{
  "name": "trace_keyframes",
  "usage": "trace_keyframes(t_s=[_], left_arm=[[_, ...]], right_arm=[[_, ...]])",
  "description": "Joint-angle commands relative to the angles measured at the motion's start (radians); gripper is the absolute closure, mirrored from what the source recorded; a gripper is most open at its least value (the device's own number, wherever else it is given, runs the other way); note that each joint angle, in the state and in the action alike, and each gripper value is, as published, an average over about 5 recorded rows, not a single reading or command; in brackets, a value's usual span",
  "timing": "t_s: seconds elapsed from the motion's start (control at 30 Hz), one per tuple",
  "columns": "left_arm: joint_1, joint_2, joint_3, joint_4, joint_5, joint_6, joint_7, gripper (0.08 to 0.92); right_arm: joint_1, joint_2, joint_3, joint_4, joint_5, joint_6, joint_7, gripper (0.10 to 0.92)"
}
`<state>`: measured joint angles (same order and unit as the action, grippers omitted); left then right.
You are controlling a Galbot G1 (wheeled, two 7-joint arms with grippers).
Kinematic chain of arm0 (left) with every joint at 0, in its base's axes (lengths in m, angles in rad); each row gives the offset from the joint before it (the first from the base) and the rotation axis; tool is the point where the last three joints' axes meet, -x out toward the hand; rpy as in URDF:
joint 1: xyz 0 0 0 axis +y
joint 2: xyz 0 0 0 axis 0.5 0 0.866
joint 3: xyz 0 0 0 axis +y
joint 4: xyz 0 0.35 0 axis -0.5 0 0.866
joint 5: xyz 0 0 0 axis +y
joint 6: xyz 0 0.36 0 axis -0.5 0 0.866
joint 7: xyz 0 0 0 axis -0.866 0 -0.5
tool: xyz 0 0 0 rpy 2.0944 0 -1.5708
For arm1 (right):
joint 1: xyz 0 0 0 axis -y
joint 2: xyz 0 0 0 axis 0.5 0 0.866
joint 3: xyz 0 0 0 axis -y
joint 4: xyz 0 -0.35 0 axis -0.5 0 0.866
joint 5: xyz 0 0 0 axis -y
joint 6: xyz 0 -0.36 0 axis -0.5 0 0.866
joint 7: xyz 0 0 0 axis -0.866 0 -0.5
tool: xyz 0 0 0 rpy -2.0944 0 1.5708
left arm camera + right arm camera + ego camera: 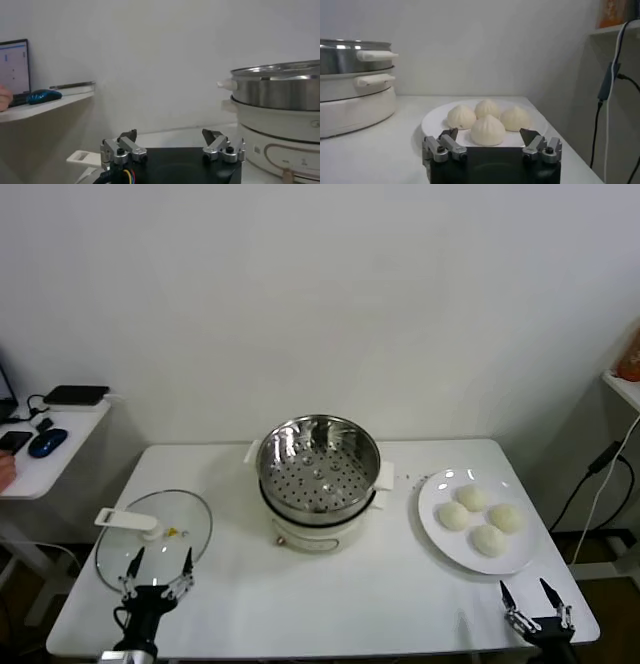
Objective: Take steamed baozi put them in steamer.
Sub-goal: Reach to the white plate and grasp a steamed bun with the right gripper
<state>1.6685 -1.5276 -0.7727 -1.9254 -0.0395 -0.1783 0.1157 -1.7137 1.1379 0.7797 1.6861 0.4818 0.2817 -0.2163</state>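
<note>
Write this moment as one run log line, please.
baozi: four on plate | steamer: empty, lid off | left gripper: open | right gripper: open

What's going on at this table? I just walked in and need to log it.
Nothing is being handled yet. Four steamed baozi sit on a white plate, and the steamer stands open and empty, its glass lid lying beside it. The left hand and right hand hover open at the table's near edge.
</note>
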Motion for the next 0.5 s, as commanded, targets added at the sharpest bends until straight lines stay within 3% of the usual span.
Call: trace_keyframes(t_s=[0.03, 0.23, 0.5], left_arm=[[0.002, 0.000, 0.001, -0.003, 0.000, -0.009, -0.002, 0.177], [-0.003, 0.004, 0.000, 0.002, 0.014, -0.010, 0.005, 0.177], [-0.007, -0.001, 0.008, -0.016, 0.014, -0.024, -0.016, 0.177]], right_arm=[[0.082, -0.062, 0.025, 0.053, -0.058, -0.093, -0.026, 0.203], [0.285, -0.260, -0.025, 0.080, -0.131, -0.276, -0.102, 0.203], [0.612, -0.608, -0.278, -0.052, -0.101, -0.313, -0.231, 0.203]])
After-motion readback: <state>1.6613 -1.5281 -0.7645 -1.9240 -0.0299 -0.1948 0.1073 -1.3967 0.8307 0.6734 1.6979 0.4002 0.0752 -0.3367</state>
